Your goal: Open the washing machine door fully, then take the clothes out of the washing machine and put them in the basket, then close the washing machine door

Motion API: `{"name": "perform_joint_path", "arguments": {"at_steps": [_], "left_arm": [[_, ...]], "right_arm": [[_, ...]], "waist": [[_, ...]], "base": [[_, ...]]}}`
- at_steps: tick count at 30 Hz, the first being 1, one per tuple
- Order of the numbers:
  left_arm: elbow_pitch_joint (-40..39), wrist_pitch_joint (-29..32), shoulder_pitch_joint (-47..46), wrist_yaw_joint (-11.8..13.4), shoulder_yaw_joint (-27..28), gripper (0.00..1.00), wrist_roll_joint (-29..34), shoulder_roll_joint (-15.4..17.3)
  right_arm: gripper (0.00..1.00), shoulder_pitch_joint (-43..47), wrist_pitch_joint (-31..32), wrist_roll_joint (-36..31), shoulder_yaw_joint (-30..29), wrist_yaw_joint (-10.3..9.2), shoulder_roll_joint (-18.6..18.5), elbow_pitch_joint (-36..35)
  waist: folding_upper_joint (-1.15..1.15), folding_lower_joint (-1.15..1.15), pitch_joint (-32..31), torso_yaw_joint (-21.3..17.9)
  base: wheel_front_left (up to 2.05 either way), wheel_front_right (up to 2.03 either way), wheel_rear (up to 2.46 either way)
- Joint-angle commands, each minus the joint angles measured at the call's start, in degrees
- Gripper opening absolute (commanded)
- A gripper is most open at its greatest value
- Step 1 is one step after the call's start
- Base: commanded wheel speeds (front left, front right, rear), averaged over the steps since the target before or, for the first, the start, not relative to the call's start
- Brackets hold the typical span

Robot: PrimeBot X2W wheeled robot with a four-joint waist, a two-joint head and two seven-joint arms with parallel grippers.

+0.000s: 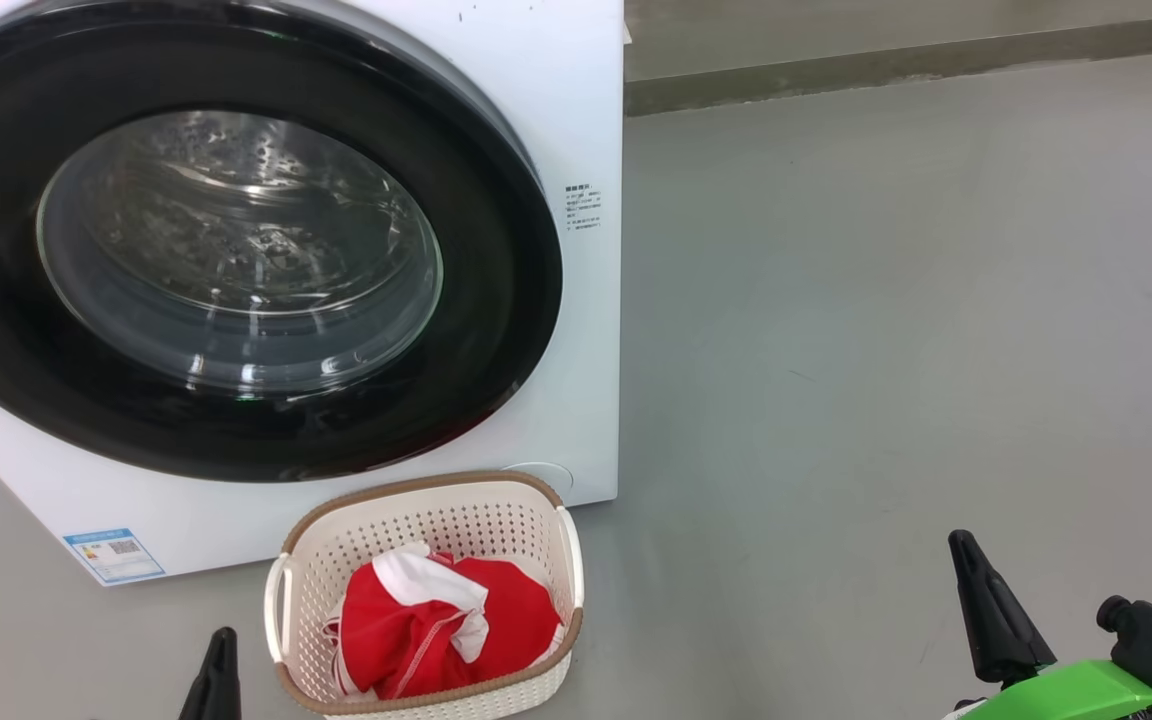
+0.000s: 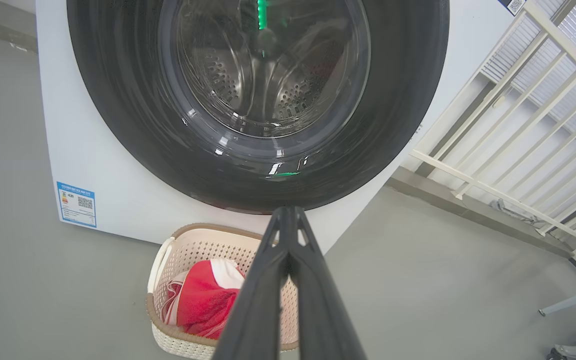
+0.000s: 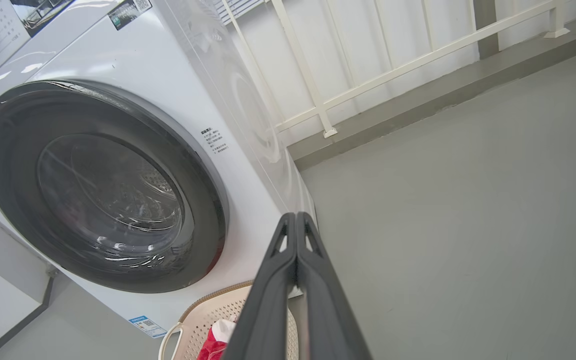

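Black-rimmed round glass door (image 1: 236,250) is shut, red garments (image 1: 446,625) are stowed in cream perforated basket (image 1: 416,490); left gripper (image 2: 288,214), right gripper (image 3: 295,217) are pressed together, empty; only withdrawal seems called for.

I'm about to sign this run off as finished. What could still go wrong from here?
The door looks closed, but whether it latched cannot be seen; it might swing open. The basket with the clothes sits close by the left gripper, so a careless arm move could tip it.

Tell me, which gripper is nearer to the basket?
The left. The left gripper is close beside the basket, at its left side; the right gripper is far off to the basket's right.
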Motion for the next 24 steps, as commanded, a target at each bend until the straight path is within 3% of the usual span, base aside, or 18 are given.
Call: {"name": "perform_joint_path", "arguments": {"at_steps": [1, 24], "left_arm": [[-1.16, 0.35, -3.08, -0.11, 0.63, 0.0, -1.94, 0.61], [-0.63, 4.14, -4.97, -0.19, 0.63, 0.0, -16.89, 0.72]], "right_arm": [[0.0, -3.13, 0.36, 1.71, -0.57, -0.02, -0.52, -1.11], [0.0, -4.96, 4.21, 15.71, -1.84, -0.03, -0.28, -0.19]], "waist": [[0.0, 0.0, 0.05, 0.06], [0.0, -0.01, 0.82, 0.84]], "base": [[0.0, 0.0, 0.0], [0.0, 0.0, 0.0]]}}
